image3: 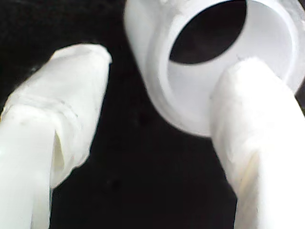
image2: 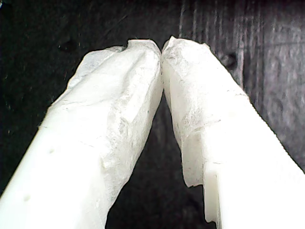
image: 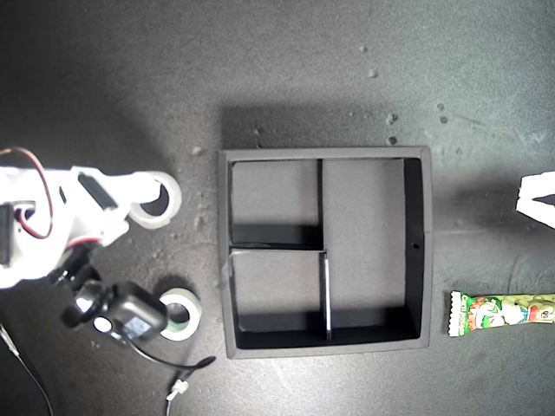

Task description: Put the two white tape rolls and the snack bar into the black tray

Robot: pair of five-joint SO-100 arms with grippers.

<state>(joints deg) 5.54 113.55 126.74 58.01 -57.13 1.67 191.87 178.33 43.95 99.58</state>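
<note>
**Ring half-threaded, nothing in the tray**

Found the black tray (image: 224,251) square in the middle of the exterior view on the dark table (image: 347,69), with all three compartments bare. Saw the snack bar (image: 503,314) lying flat, just off the tray's lower corner at the exterior view's right, well apart from both arms.

Placed the plain white tape roll (image3: 157,71) beyond the tray's edge at the exterior view's left, on the table. Noted my second gripper (image3: 169,59) spread wide there, with one finger dipped inside the roll's hole and the other well clear of the outer wall. Judged it gripped nothing yet. Spotted the greenish-core roll (image: 194,305) close by, just beside the arm's black camera housing.

Read my first gripper (image2: 162,50) as pinched together at the tips, empty, above bare table.

Judged the risks this way:
- Closing onto one thin wall could tip or twist the ring and let it pop free.
- Lifting too soon could leave it hooked loosely on one finger, to slide off short of the tray.
- Swinging low could nudge the second roll away.
</note>
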